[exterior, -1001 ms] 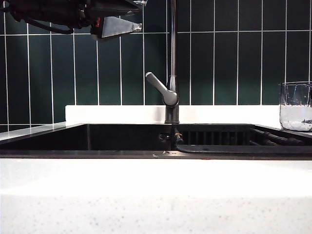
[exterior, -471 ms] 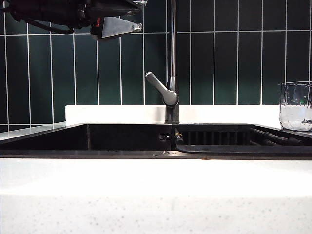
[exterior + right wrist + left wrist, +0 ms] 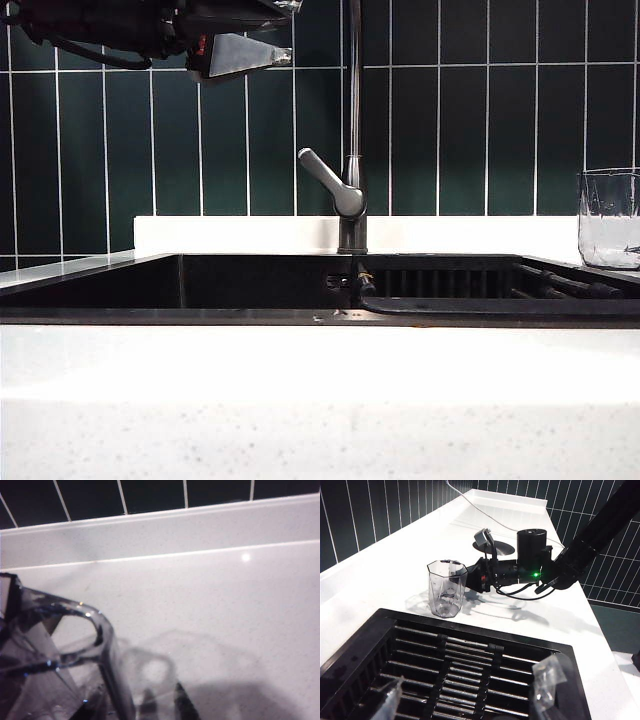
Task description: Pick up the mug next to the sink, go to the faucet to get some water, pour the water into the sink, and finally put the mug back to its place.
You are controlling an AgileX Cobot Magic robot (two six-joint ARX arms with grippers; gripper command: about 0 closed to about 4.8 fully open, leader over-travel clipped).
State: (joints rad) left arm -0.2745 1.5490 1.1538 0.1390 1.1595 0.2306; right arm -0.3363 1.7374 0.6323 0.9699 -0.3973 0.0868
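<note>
Mug [image 3: 608, 218] stands upright on the white counter [image 3: 300, 380] at the right edge of the exterior frame, beside the sink [image 3: 250, 285]. Faucet [image 3: 350, 190] at centre frame, lever angled up-left.

Left gripper [image 3: 245, 40] hangs high in the upper left of the exterior frame, jaws apart, nothing between them; its clear fingertips [image 3: 547, 672] show over the slatted rack [image 3: 460, 670].

Right gripper [image 3: 481, 557] sits just beside the mug [image 3: 447, 587] in the left wrist view; fingers apart around it or clear of it — cannot tell.
</note>
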